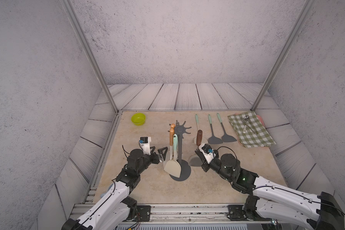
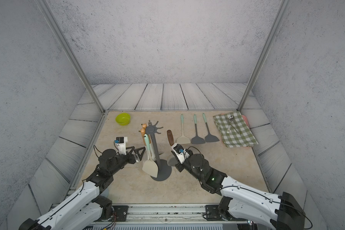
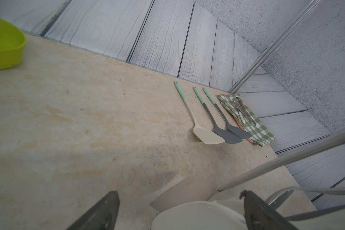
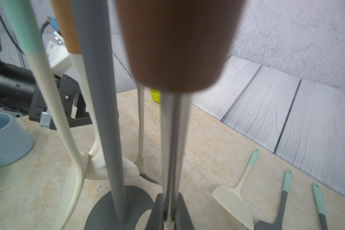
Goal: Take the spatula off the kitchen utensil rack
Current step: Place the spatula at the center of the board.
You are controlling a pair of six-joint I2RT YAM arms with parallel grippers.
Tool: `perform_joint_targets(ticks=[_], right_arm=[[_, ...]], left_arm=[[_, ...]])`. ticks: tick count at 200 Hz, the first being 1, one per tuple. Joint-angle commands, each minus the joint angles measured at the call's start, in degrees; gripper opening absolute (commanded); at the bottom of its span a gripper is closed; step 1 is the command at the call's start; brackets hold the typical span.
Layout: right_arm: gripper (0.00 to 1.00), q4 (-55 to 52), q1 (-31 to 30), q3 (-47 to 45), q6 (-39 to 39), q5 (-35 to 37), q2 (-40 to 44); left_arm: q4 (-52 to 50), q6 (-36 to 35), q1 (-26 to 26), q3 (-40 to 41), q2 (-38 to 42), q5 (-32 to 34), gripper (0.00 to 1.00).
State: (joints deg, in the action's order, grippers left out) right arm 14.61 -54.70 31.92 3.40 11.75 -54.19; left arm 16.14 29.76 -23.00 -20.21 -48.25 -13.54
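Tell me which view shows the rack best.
Both top views: the whole rack shows, hooks to base. The right wrist view catches only its pole and base. The left wrist view shows none clearly.

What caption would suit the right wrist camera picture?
Right gripper shut on a brown-handled spatula, held upright beside the grey utensil rack.

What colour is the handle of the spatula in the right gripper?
Dark brown, wood-like; the spatula handle shows best in the right wrist view.
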Motion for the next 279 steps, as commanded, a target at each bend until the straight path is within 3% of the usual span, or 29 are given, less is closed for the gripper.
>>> perform_joint_targets(ticks=[1,70,130,193,279], right_arm=[[0.0,-0.94,2.16,4.89,-1.3,1.7,-0.7],[0.0,-13.02,7.36,22.01,-6.38,-1.8,-12.74],[0.0,-19.41,16.25,37.42,-14.43,-13.43,-28.0],[0.0,-25.43,24.35,53.45,-15.91,-24.56,-44.78],[0.0,-35.06,28.4,71.69,-17.97,-36.36,-65.76]], left_arm=[[1.36,-0.83,-0.2,-2.03,-1.15,1.81,0.99],[-5.59,-1.0,-0.02,-5.19,-5.26,9.09,0.99],[-4.62,-1.21,0.02,-4.3,-3.58,8.85,0.99],[-4.48,-1.53,-0.02,-3.78,-1.84,9.1,0.99],[-4.45,-1.85,-0.02,-3.52,-1.07,9.41,0.99]])
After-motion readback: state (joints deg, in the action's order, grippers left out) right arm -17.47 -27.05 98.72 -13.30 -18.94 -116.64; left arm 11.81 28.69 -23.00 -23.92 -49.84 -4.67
